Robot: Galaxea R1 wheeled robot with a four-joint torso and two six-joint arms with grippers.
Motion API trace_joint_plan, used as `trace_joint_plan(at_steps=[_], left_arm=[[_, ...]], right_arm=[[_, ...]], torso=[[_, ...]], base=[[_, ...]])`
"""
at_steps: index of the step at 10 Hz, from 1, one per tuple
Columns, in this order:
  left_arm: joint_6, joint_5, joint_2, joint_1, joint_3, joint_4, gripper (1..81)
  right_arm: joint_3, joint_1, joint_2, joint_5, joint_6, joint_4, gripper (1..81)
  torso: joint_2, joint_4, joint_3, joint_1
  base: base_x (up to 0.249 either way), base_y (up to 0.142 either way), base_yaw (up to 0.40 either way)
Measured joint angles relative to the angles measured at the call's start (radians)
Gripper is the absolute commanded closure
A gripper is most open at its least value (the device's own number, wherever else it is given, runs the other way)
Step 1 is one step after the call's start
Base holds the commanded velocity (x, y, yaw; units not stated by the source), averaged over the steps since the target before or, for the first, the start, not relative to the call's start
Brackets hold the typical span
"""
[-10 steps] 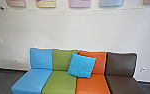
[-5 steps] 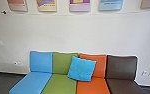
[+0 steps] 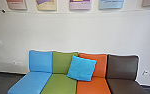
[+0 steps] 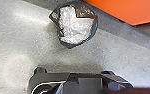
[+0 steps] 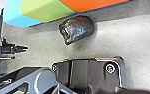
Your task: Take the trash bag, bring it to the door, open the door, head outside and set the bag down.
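On the grey floor stands a dark trash bag, seen from above in the left wrist view (image 4: 77, 27), with pale, shiny crumpled plastic across its top. The right wrist view has the same bag (image 5: 82, 28) close in front of the sofa, leaning to one side. Floor lies between the bag and the robot's dark plate in both wrist views. A dark pointed part juts in at the side of the right wrist view; I cannot tell what it is. I cannot make out how either gripper stands.
A sofa with blue (image 3: 32, 81), green, orange and brown (image 3: 123, 67) seats stands against a white wall (image 3: 66, 32). A blue cushion (image 3: 81, 68) leans on it. Coloured panels (image 3: 79, 4) hang above.
The head camera has shifted slightly, so more of the wall panels shows than a second ago. The sofa and cushion stay as they were.
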Motion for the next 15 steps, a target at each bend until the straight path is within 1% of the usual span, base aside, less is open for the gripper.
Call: trace_joint_plan(at_steps=[2,4,7,8,10,13,15], left_arm=[[-0.001,-0.001,0.01,-0.005,0.0,0.0,1.0],[-0.001,-0.003,0.01,-0.011,-0.001,0.0,1.0],[-0.001,-0.006,0.019,-0.016,-0.004,0.0,1.0],[-0.001,-0.008,0.025,-0.021,-0.003,0.0,1.0],[-0.001,-0.008,0.026,-0.042,-0.004,0.0,1.0],[-0.002,-0.009,0.044,-0.063,-0.004,0.0,1.0],[-0.017,-0.004,0.064,-0.089,-0.004,-0.01,1.0]], right_arm=[[0.004,0.047,-0.019,-0.009,0.0,0.014,1.0],[0.009,0.081,-0.036,-0.037,0.0,0.026,1.0],[0.037,0.107,-0.086,-0.049,0.0,0.036,1.0],[0.039,0.107,-0.086,-0.051,0.0,0.037,1.0],[0.043,0.112,-0.088,-0.051,0.0,0.041,1.0],[0.044,0.112,-0.088,-0.062,0.0,0.042,1.0],[0.045,0.111,-0.088,-0.063,0.0,0.042,1.0]], torso=[[-0.069,0.0,-0.065,0.045],[-0.135,0.0,-0.127,0.087],[-0.236,0.0,-0.223,0.152],[-0.265,0.0,-0.249,0.17],[-0.316,0.0,-0.267,0.203],[-0.417,0.0,-0.269,0.267],[-0.485,0.0,-0.269,0.309]], base=[[0.0,0.0,0.0],[0.0,0.0,0.0],[0.0,0.0,0.0],[0.0,0.0,0.0],[0.0,0.0,0.0],[0.0,0.0,0.0],[0.0,0.0,0.0]])
